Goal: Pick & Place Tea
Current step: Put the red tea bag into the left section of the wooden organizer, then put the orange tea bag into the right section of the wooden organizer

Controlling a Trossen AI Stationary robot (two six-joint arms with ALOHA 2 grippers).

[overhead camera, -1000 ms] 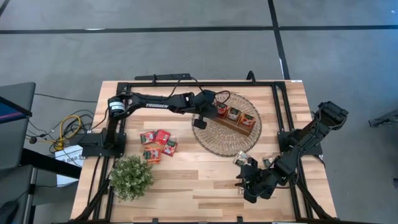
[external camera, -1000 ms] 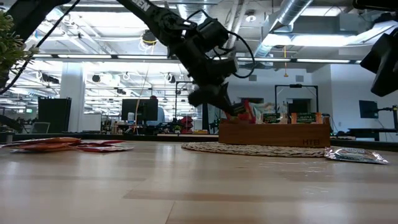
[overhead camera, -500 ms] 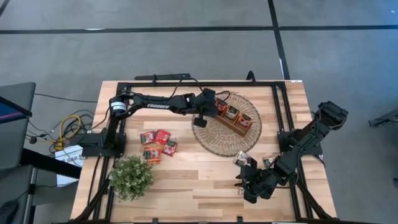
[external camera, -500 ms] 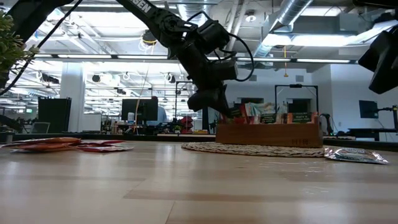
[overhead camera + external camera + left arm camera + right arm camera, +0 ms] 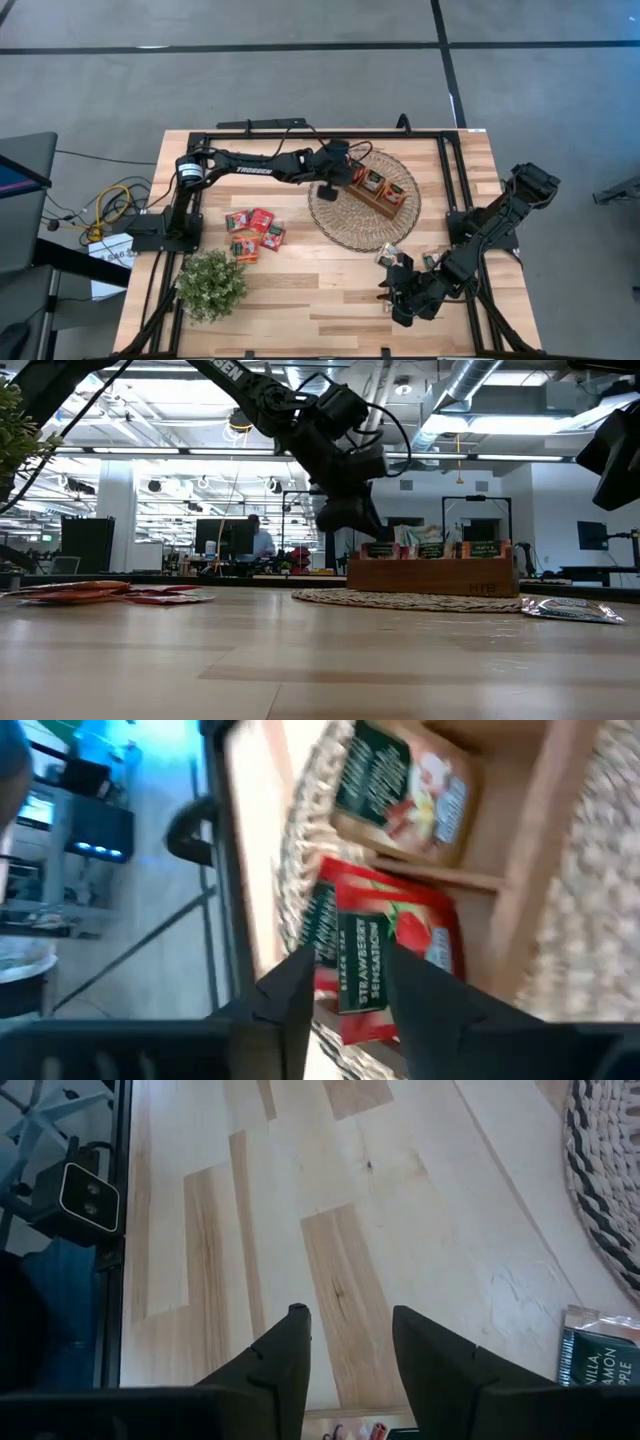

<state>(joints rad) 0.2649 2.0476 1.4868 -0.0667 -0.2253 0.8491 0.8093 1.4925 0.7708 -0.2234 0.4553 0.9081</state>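
Your inventory, operator, item by item.

1. Left gripper [image 5: 340, 178]: reached out over the near end of the wooden tray [image 5: 378, 198], at the edge of the woven round mat [image 5: 340, 225]. In your left wrist view its fingers [image 5: 290, 995] stand a narrow gap apart, with a red strawberry tea sachet [image 5: 385, 955] seen between and beyond them. Whether the pads still touch that sachet you cannot tell; the view is blurred there. It appears to lie in the tray's end compartment.

2. Wooden tray: sits on the mat, three compartments in a row. From the low view you see sachets standing up out of it [image 5: 430, 548]. The next compartment holds a tan-orange sachet with a dark green label [image 5: 410, 790].

3. Loose red and orange sachets [image 5: 253, 232]: a small cluster flat on the table, between the mat and the potted plant [image 5: 212, 284], well apart from the mat.

4. Green-and-white sachet [image 5: 388, 256]: flat on the table just beside the mat's rim, near the right arm. Your right wrist view shows part of it [image 5: 600, 1355].

5. Right gripper [image 5: 392, 298]: waiting low over bare table near the front edge, fingers [image 5: 285, 1355] a narrow gap apart with nothing between them.
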